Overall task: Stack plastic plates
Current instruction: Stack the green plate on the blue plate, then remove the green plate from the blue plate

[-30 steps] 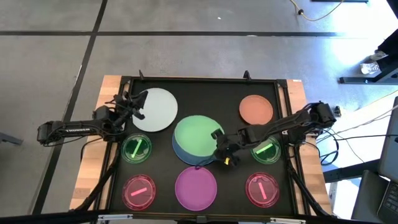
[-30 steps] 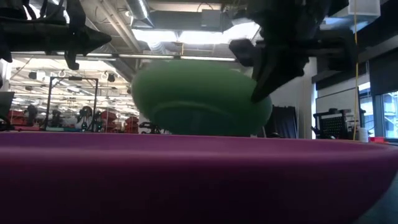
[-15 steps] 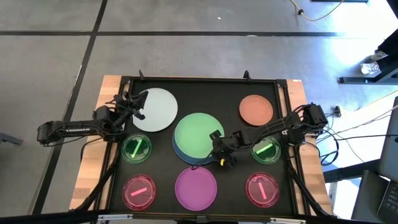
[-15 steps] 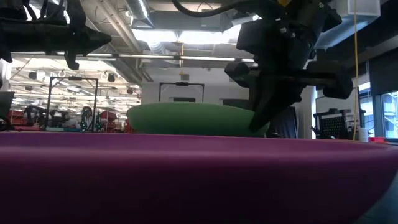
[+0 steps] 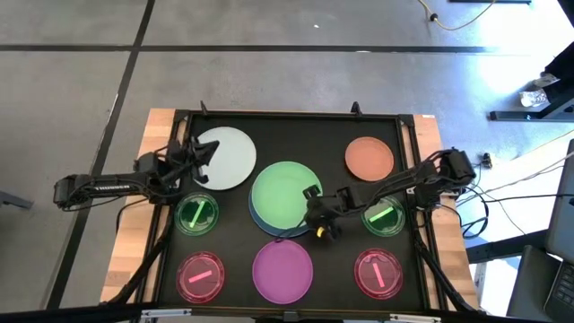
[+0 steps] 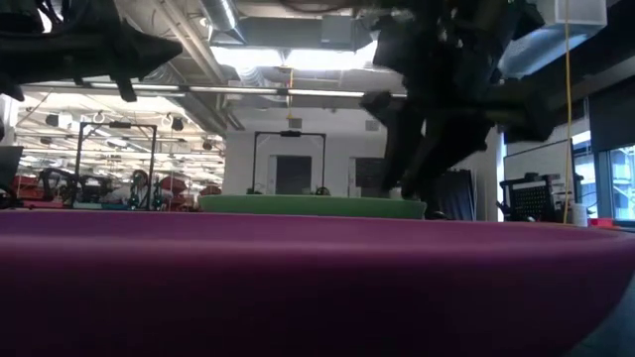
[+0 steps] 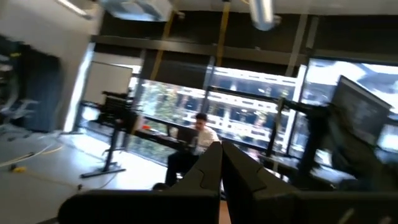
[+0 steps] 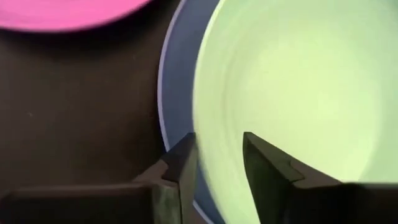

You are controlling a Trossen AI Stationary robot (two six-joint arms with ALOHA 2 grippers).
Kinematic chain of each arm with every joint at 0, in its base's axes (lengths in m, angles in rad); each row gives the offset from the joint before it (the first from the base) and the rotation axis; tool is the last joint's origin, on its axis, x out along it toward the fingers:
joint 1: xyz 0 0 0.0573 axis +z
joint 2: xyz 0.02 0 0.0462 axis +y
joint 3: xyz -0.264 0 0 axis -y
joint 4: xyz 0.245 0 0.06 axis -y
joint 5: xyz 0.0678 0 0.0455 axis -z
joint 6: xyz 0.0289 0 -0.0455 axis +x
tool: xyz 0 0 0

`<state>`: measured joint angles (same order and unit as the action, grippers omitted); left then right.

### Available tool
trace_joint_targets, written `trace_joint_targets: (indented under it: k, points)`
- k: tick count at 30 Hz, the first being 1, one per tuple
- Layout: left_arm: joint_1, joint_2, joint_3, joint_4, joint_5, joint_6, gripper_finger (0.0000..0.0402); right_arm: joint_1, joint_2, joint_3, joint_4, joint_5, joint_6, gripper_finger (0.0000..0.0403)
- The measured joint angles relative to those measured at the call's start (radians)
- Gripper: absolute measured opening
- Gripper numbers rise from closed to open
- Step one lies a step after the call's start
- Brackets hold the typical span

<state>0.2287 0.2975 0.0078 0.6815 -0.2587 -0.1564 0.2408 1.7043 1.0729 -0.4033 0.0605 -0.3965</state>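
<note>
Green plate [image 5: 286, 196] sits flat on the blue plate [image 5: 257, 221] here, and the right tool [image 5: 316, 212] is at its rim with fingers parted just a little, gripping nothing I can make out, so a careless pull-away could catch that rim and drag the green plate off-centre or tip it off the stack. The green plate spreads out directly ahead of the right tool, rim between its fingers, while the left tool [image 5: 199, 154] hovers over the white plate [image 5: 224, 158], shut and empty.
</note>
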Motion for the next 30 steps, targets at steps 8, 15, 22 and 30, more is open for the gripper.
trace_joint_targets:
  k: [8, 15, 22, 30]
  points:
    - [0.000, 0.035, 0.001, -0.002, 0.070, 0.012, 0.0064, 0.007, -0.188, -0.111, 0.059, -0.018, 0.062, 0.0121]
    - [0.000, 0.117, 0.039, 0.003, 0.096, 0.036, 0.0139, 0.008, -0.357, -0.337, 0.295, 0.013, 0.113, 0.0120]
    - [0.000, 0.222, 0.073, 0.008, 0.089, 0.037, 0.0168, 0.007, -0.330, -0.428, 0.465, 0.033, 0.078, 0.0120]
    - [0.000, 0.305, 0.103, 0.007, 0.093, 0.036, 0.0169, 0.008, -0.183, -0.404, 0.524, -0.027, 0.077, 0.0120]
